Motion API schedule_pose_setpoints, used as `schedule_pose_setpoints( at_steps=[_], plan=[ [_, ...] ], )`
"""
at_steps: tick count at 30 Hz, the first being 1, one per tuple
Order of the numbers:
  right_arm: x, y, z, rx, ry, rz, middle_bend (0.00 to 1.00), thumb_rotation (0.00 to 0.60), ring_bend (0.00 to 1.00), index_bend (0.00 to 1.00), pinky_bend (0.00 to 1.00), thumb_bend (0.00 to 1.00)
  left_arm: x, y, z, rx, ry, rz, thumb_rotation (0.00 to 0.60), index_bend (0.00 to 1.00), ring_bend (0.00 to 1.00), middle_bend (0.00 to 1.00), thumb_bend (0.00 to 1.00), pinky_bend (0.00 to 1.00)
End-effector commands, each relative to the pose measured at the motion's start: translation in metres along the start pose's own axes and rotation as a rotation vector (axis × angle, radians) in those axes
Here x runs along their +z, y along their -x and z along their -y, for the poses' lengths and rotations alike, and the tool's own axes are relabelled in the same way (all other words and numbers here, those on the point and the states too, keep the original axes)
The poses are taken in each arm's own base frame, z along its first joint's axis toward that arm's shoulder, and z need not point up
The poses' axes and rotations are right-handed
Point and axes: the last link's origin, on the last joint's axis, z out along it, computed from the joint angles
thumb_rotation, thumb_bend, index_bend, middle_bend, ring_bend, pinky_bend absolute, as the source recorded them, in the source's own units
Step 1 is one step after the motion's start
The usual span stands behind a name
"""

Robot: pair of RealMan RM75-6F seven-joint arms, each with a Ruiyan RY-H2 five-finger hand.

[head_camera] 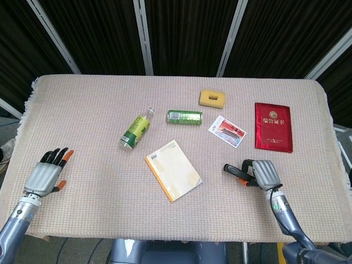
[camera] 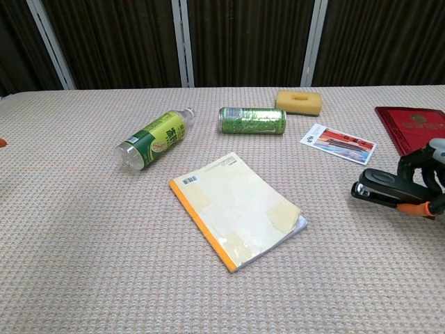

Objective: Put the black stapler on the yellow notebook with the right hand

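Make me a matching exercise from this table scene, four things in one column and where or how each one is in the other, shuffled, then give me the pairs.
Things:
1. stapler
2. bottle
3. sponge
4. left hand

Places or states:
A. lying on its side, left of the green can
B. open, palm down on the table's near left corner
C. gripped by the right hand, right of the notebook
D. at the far side, beyond the can

Pairs: 1-C, 2-A, 3-D, 4-B
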Motion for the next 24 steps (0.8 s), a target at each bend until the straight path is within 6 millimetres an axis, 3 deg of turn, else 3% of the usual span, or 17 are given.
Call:
schedule_pose_setpoints(
  at_steps=[1, 12, 17, 24],
  plan=[
    [0.0, -0.015, 0.009, 0.026, -0.012, -0.039, 0.59, 0.6, 0.72, 0.72, 0.81, 0.22, 0.0, -0.001, 0.001, -0.004, -0.002, -0.003, 0.6, 0.0, 0.0, 0.0, 0.31, 0.1],
    [-0.01, -0.03, 0.039, 0.124, -0.063, -0.044, 0.59, 0.6, 0.72, 0.72, 0.81, 0.23, 0.001, 0.0, -0.002, 0.0, 0.007, -0.001, 0.6, 0.0, 0.0, 0.0, 0.31, 0.1],
    [-0.011, -0.023, 0.067, 0.126, -0.11, -0.035, 0.59, 0.6, 0.72, 0.72, 0.81, 0.22, 0.002, 0.0, -0.005, 0.002, 0.017, 0.002, 0.6, 0.0, 0.0, 0.0, 0.31, 0.1],
    [-0.002, 0.0, 0.112, 0.147, -0.152, 0.001, 0.59, 0.6, 0.72, 0.72, 0.81, 0.22, 0.004, -0.002, -0.001, -0.009, 0.013, 0.0, 0.6, 0.0, 0.0, 0.0, 0.31, 0.1]
  ],
)
